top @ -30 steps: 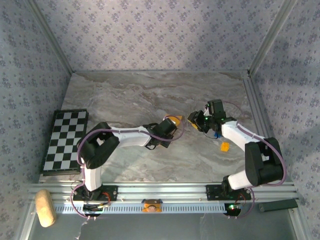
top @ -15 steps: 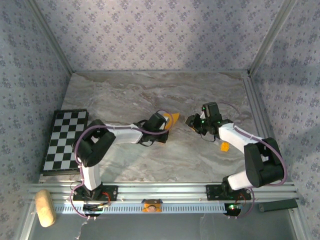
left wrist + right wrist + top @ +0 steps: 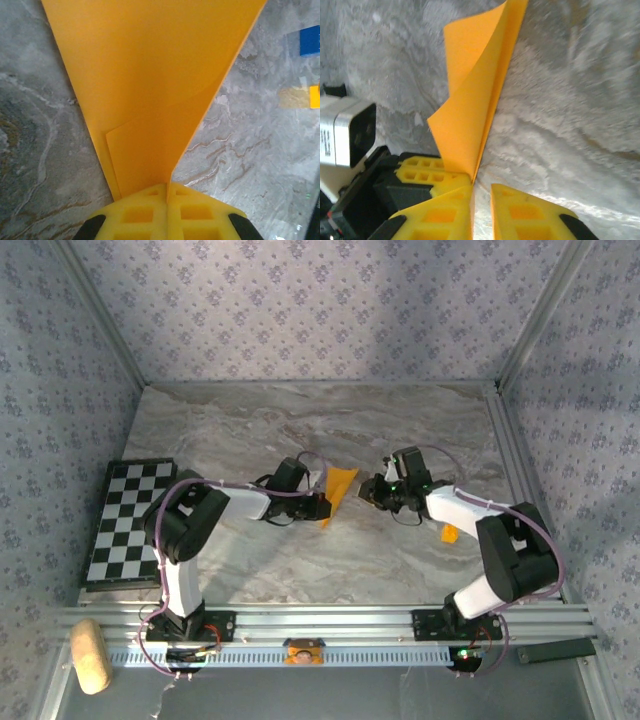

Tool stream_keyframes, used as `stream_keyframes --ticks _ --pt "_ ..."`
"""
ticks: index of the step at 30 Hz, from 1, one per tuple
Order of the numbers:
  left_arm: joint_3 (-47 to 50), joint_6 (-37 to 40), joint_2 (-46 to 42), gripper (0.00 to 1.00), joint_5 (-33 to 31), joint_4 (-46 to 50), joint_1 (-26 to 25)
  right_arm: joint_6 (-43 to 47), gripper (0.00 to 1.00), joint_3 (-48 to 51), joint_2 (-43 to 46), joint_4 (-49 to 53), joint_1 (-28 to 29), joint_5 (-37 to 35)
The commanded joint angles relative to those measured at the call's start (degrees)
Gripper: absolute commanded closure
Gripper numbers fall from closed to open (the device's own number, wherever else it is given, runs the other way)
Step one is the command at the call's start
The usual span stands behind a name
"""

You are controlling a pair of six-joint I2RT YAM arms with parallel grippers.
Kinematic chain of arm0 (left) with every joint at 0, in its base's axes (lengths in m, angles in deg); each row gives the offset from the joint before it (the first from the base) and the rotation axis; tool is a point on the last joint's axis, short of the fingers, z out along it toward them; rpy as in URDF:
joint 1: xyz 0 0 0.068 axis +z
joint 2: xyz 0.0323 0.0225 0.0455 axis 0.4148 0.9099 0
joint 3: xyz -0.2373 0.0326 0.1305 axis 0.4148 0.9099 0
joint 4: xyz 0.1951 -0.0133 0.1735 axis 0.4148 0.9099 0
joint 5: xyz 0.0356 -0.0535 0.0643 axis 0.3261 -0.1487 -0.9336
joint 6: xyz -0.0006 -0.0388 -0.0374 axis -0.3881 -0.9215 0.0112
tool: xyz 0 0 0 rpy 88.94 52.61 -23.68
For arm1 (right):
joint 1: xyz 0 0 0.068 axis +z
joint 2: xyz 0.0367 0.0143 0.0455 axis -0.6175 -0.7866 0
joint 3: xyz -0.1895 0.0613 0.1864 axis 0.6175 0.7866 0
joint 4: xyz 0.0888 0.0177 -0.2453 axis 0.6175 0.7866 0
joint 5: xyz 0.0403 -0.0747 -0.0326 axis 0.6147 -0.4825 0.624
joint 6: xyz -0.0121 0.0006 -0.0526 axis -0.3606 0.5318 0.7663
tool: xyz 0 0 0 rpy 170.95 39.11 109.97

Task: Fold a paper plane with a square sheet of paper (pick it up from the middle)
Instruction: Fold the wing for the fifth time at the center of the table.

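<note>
**Second pinch on the fold: right side not yet seated**

Left gripper (image 3: 167, 192): yellow foam fingers (image 3: 137, 215) pressed together, pinching the narrow end of the orange-yellow sheet of thin paper (image 3: 155, 85). The sheet is folded into a tapering wedge with a smaller flap lying on it.

Right gripper (image 3: 481, 194): fingers (image 3: 530, 210) a slit apart, with table showing through the gap. The sheet's lower corner sits in the left gripper's pinch, still clear of that slit.

From above, the sheet stands between the two grippers near the middle of the grey marbled tabletop (image 3: 260, 430), left gripper on its left, right gripper on its right. A small orange scrap (image 3: 449, 532) lies well apart, to the near right.

Judgement: the step looks like taking a second hold so the fold can be creased or re-gripped.
- Slide the right fingers over the folded edge itself, not the loose flap
- Close only once both layers are inside the slit
- The left pinch should hold firm so the layers cannot slide
- Pull gently, since thin paper will likely buckle or tear
</note>
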Motion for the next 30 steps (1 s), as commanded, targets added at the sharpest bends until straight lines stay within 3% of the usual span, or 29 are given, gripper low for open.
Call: stream_keyframes --ticks 1,12,30 --pt "1.7 -1.1 1.7 0.98 5.1 -0.7 0.7 2.4 0.86 -1.8 -1.7 -1.7 1.7 1.8" --pt "3.7 -2.1 2.3 0.98 6.0 -2.2 1.4 1.7 0.94 -4.2 -7.0 -6.9 4.5 4.5" --pt "6.1 -2.6 2.8 0.98 10.3 -3.6 4.0 -1.4 0.96 -9.8 -19.1 -13.4 3.9 8.1"
